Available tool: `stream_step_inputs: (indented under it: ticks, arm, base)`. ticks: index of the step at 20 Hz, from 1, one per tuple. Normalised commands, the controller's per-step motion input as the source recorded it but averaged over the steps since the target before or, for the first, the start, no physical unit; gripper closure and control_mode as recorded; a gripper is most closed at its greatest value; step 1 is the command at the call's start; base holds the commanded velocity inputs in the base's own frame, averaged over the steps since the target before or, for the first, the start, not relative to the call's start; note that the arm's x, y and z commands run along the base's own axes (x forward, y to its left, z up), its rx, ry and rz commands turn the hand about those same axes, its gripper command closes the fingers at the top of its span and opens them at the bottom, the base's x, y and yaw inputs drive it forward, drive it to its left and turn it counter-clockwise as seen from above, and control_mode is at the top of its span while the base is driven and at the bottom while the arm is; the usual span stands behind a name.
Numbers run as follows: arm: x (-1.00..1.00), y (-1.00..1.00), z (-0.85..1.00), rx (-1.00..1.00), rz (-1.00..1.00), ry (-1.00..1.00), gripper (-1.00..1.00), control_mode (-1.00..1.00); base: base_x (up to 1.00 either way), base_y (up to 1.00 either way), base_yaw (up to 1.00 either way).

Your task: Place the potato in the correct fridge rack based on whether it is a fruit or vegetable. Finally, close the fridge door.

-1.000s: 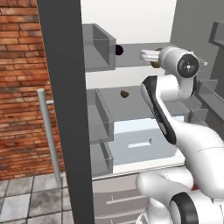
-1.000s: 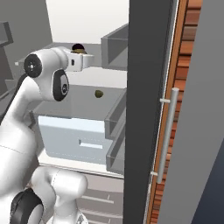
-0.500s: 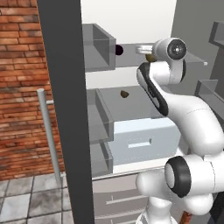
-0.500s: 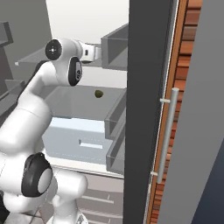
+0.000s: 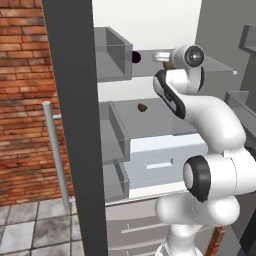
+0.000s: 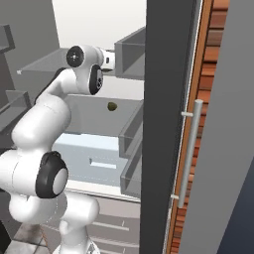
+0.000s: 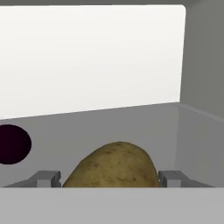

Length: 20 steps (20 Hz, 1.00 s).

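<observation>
While clamped — potato [image 7: 114, 165] between claw [image 7: 109, 178] fingers

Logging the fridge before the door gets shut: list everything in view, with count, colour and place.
rack: 1, translucent grey, upper
shelf: 1, grey, lower
potato: 1, tan-brown, at the rack, between the claw tips
ball: 1, near-black, on the rack
lump: 1, dark olive, on the shelf
drawer: 1, white, under the shelf
doors: 2, grey, open
brick wall: 1, red-brown, beside the fridge
claw: 1, shut on the potato
arm: 1, white
</observation>
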Motion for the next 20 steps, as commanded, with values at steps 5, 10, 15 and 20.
stream_step_inputs:
  ticks: [5, 10, 15, 20]
  arm:
    - [0.75, -0.09, -0.22, 0.01, 0.00, 0.00, 1.00, -1.00]
    - [0.70, 0.00, -0.19, 0.00, 0.00, 0.00, -1.00, -1.00]
    - [0.19, 0.00, -0.19, 0.00, 0.00, 0.00, -1.00, -1.00]
    - [-0.05, 0.00, 0.04, 0.00, 0.00, 0.00, -1.00, -1.00]
  base:
    - [0.00, 0.00, 0.00]
    - [0.00, 0.00, 0.00]
    - [0.00, 0.00, 0.00]
    - [0.00, 0.00, 0.00]
